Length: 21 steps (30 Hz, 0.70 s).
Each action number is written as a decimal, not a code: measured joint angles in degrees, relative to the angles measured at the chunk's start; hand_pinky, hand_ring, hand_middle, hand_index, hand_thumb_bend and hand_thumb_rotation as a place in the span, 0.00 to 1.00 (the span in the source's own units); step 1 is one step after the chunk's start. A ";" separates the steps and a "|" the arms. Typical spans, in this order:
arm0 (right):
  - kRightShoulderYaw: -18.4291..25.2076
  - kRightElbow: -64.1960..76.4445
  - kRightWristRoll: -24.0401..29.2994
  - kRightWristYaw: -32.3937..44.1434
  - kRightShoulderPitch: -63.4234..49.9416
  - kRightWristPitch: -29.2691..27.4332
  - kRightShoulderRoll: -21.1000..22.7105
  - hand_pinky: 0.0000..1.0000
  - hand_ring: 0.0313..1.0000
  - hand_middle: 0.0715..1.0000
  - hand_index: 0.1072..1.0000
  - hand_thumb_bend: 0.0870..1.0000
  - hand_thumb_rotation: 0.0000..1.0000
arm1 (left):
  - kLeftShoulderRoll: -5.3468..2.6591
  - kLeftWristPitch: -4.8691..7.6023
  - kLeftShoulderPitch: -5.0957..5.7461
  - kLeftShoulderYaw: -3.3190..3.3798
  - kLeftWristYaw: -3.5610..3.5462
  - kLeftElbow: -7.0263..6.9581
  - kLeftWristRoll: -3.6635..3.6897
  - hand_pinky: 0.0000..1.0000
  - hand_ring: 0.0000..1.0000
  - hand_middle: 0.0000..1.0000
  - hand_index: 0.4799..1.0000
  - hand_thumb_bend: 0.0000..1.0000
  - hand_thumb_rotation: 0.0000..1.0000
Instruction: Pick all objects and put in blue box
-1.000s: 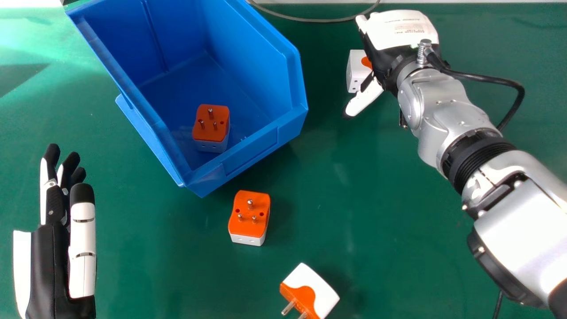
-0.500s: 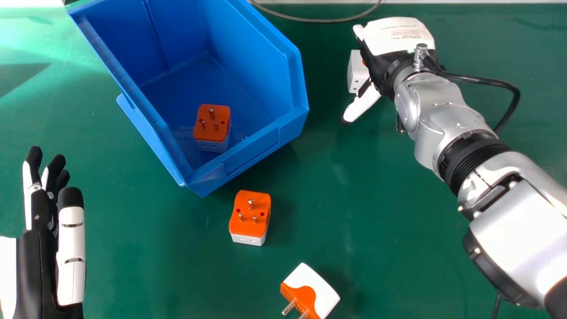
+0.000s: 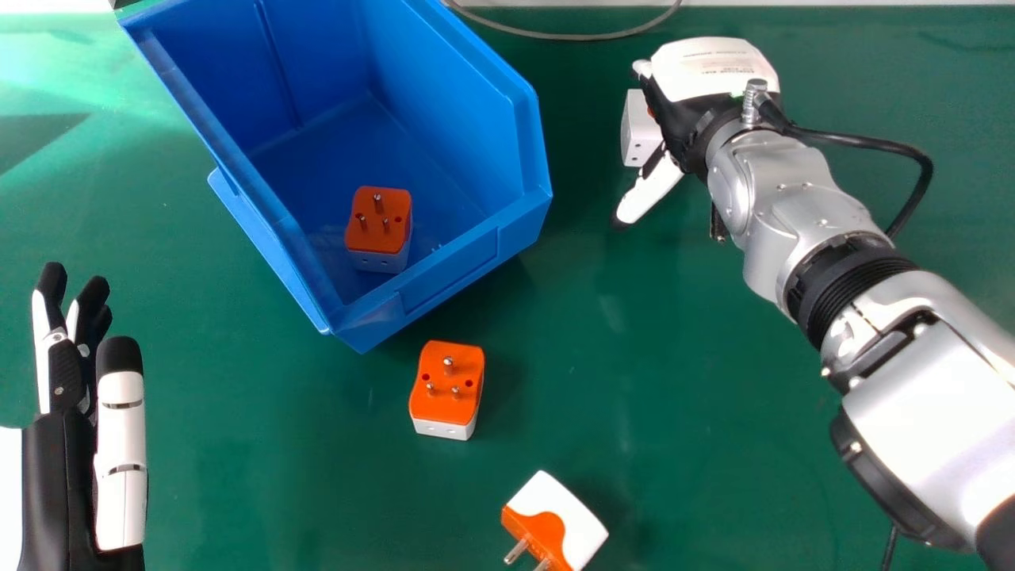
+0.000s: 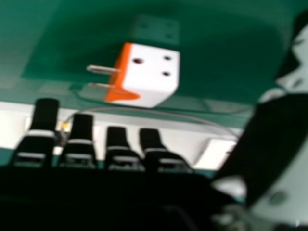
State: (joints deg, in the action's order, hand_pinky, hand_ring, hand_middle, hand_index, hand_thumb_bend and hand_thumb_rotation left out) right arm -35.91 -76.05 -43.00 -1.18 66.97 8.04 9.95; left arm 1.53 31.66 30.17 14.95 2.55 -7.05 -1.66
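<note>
Right hand at the far right, raised beside the target adapter. Fingers straight and spread, thumb out wide on the near side; nothing pinched. Hand and adapter do not touch.

Adapter lies on its side on the table, metal prongs sticking out. Suggested handling: settle the white body well between thumb and fingers, then close evenly; a grip on the prongs alone would likely twist it. A late thumb could push it away. Lift clear of the right wall before crossing.

Blue box to the left, one adapter inside, prongs up. Nearer, two more to collect: a prongs-up adapter and a tipped adapter. Left hand idle, near left, open.

Writing: small print on the back of the right hand, left unread.
</note>
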 measured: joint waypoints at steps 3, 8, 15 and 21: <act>-0.03 0.00 0.02 0.44 0.00 0.05 0.04 0.62 0.82 0.88 0.86 0.76 0.35 | -0.46 -1.20 0.31 0.03 0.24 -0.99 0.02 0.98 0.96 0.96 0.97 0.47 1.00; 0.31 0.00 0.07 1.92 0.00 -0.30 0.25 0.60 0.81 0.86 0.84 0.75 0.35 | -0.97 -2.52 1.09 0.02 0.24 -2.17 0.15 0.97 0.96 0.95 0.96 0.47 1.00; 0.69 0.00 0.18 2.54 0.00 -0.27 0.48 0.57 0.79 0.85 0.83 0.74 0.35 | -0.96 -2.87 1.12 0.05 0.20 -2.75 0.29 0.95 0.95 0.95 0.95 0.46 1.00; 0.85 0.03 0.19 3.77 0.05 -0.15 0.56 0.52 0.73 0.80 0.79 0.74 0.35 | -0.95 -3.02 1.21 0.07 0.17 -3.28 0.46 0.94 0.95 0.95 0.95 0.42 1.00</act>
State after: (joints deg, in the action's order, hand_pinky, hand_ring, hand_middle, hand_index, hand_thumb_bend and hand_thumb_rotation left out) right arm -35.06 -76.02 -42.81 2.60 67.02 7.89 10.51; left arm 0.58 28.64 31.37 15.01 2.71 -10.33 -1.20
